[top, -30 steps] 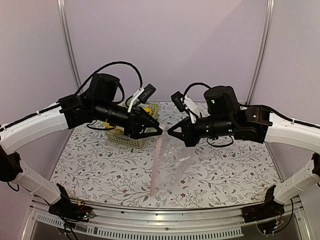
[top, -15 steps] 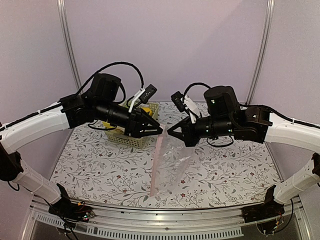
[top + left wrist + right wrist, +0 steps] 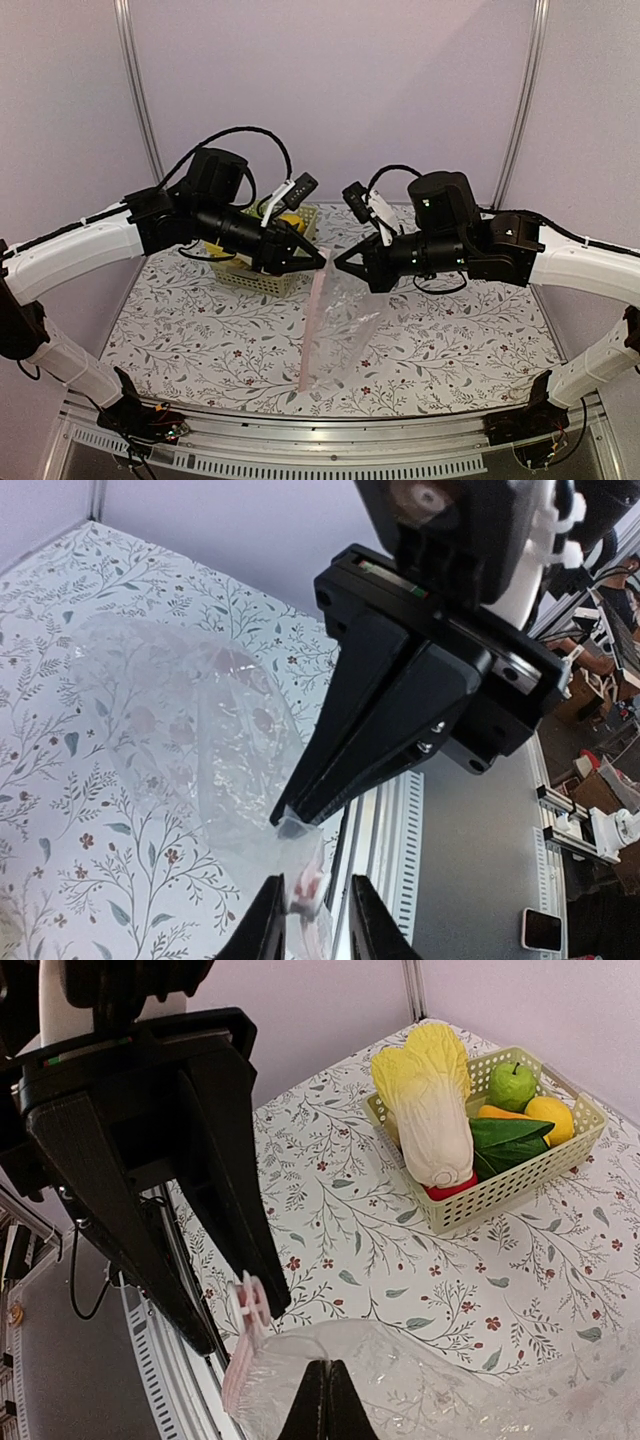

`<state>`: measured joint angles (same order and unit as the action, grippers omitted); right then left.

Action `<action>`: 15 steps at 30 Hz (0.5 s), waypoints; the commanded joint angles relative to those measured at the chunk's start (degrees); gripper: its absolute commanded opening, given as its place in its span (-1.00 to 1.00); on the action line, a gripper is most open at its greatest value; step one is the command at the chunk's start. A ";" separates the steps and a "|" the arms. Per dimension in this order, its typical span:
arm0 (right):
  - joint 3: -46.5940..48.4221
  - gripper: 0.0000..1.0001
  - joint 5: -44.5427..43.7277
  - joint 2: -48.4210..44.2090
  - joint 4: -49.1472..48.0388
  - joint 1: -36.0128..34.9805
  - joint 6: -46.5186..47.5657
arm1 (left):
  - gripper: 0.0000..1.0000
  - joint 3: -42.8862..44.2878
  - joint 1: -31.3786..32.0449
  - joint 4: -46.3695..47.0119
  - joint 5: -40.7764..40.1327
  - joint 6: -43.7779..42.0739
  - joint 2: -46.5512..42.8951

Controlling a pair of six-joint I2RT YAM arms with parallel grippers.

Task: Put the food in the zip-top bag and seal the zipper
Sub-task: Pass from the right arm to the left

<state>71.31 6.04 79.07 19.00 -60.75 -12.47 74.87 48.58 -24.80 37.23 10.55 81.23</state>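
Bag (image 3: 340,322) hangs over desk (image 3: 200,340) centre, my right claw (image 3: 327,1392) clamped on its mouth to steady it, left claw (image 3: 318,925) straddling the zipper tab (image 3: 305,890), can't tell if gripping; food (image 3: 435,1100) sits in far-left basket (image 3: 505,1188).

The left arm (image 3: 90,245) covers the basket (image 3: 262,281), the bag (image 3: 345,322) fills the middle, and the sides of the table (image 3: 170,340) have room.

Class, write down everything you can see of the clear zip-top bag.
The zip-top bag is clear, crinkled thin plastic, empty, with a pink zipper strip along one edge and a white slider at its raised end. It hangs slanting, lower end over the floral table. The right pincer is pinched shut on its upper edge; the left pincer straddles the slider, contact unclear.
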 commanded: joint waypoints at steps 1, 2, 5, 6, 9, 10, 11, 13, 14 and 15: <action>0.69 -1.00 -1.88 -0.93 -0.96 -0.40 -0.93 | -0.62 1.33 -0.50 -0.87 0.30 -0.79 0.80; 0.61 -1.00 -2.38 -0.93 -0.91 -0.34 -1.10 | -0.65 1.33 -0.50 -0.87 0.30 -0.78 0.77; 0.65 -1.00 -3.46 -0.93 -0.96 -0.37 -2.12 | -0.81 1.33 -0.50 -0.87 0.45 -0.94 0.77; 0.69 -1.00 -3.49 -0.93 -0.94 -0.38 -2.36 | -0.86 1.33 -0.50 -0.87 0.51 -0.96 0.77; 0.59 -1.00 -3.42 -0.93 -1.05 -0.35 -2.87 | -0.97 1.34 -0.50 -0.88 0.73 -1.05 0.84; 0.52 -1.00 -3.41 -0.93 -1.13 -0.38 -2.99 | -0.98 1.33 -0.50 -0.84 0.66 -1.01 0.78; 0.46 -1.00 -3.33 -0.87 -1.22 -0.34 -3.14 | -1.00 1.33 -0.50 -0.82 0.73 -1.00 0.79; 0.33 -1.00 -3.45 -1.01 -1.41 -0.42 -3.47 | -1.00 1.25 -0.50 -0.87 0.52 -1.14 0.77; 0.32 -1.00 -3.60 -1.06 -1.50 -0.35 -3.60 | -1.00 1.30 -0.49 -0.86 0.41 -1.11 0.77; 0.32 -1.00 -3.91 -1.10 -1.64 -0.36 -3.89 | -1.00 1.27 -0.50 -0.87 0.27 -1.17 0.77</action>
<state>71.31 3.73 79.05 18.79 -60.75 -14.90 74.98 48.58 -24.80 37.26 9.87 81.38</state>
